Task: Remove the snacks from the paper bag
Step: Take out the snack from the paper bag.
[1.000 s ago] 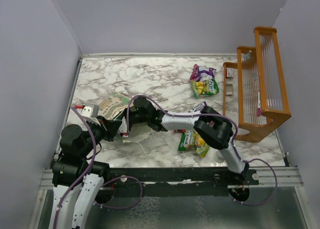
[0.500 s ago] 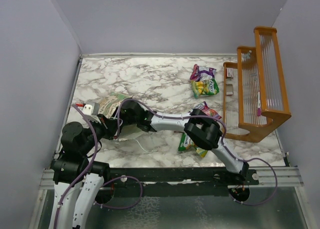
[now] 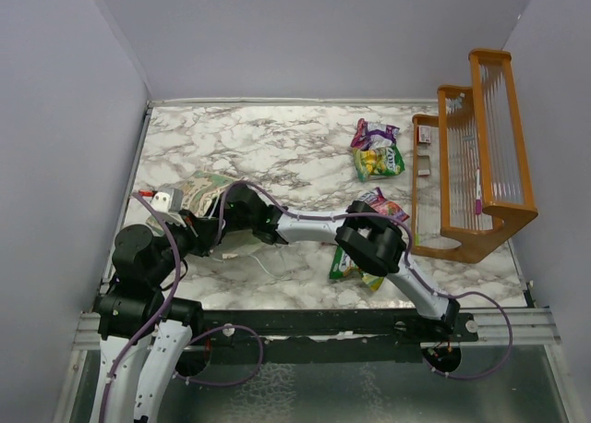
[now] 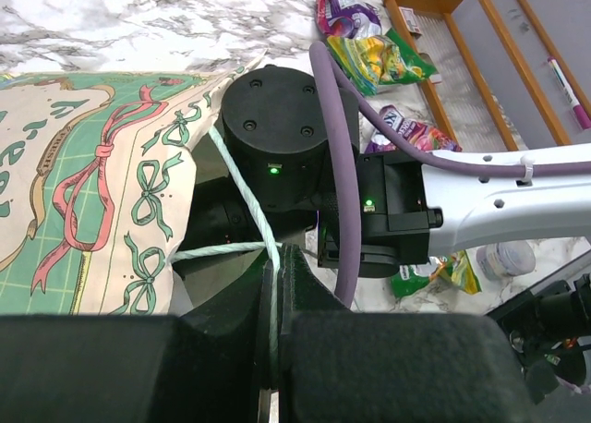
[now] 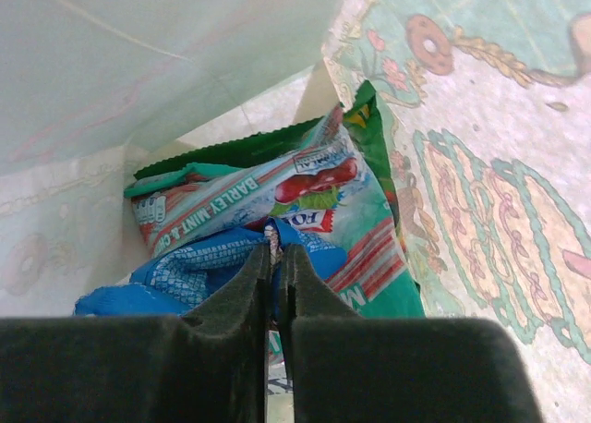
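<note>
The mint-green paper bag (image 3: 198, 191) lies on its side at the left of the table, its mouth toward the arms. My left gripper (image 4: 275, 259) is shut on the bag's string handle (image 4: 242, 185), pulled taut. My right gripper (image 5: 277, 250) is deep inside the bag (image 5: 138, 63), shut on the crinkled edge of a blue snack packet (image 5: 175, 266). A teal-and-red packet (image 5: 249, 197) lies just behind it. In the top view the bag hides the right fingers. Other snacks lie out on the table: green-yellow (image 3: 378, 161), purple (image 3: 367, 131), pink (image 3: 382, 204) and green (image 3: 354, 263).
A wooden rack (image 3: 481, 155) stands along the right edge. The right arm (image 3: 314, 224) stretches across the middle of the table toward the bag. A small pale round cap (image 4: 506, 259) sits near the green packet. Grey walls close in the table on three sides.
The right arm reached further left into the bag, and its jaws went from wide open to shut on the blue packet. The left gripper kept its hold on the handle.
</note>
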Motion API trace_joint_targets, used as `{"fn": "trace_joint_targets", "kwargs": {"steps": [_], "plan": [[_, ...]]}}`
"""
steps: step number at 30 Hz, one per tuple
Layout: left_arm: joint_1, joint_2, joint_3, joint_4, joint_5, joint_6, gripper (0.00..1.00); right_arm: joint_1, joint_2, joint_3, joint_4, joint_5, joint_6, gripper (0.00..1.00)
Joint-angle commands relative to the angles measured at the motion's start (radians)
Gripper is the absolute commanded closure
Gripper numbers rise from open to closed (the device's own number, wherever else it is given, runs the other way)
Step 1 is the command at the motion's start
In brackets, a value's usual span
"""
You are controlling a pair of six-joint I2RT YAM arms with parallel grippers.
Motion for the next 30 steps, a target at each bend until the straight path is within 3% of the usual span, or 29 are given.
{"fn": "trace_joint_targets", "kwargs": {"steps": [1,8,19,30], "plan": [[-0.003,-0.008,0.007,0.014,0.035,-0.003,1.00,-0.011,-0.042,-0.029,0.085,0.114,0.151,0.99],[-0.003,-0.006,0.007,0.011,0.022,-0.004,1.00,-0.011,-0.232,-0.285,0.212,0.224,0.223,0.99],[0.004,0.007,0.009,0.006,0.004,-0.011,1.00,-0.009,-0.506,-0.675,0.406,0.170,0.473,0.99],[0.006,0.017,0.010,0.003,0.001,-0.010,1.00,-0.010,-0.821,-0.862,0.318,0.136,0.617,0.99]]}}
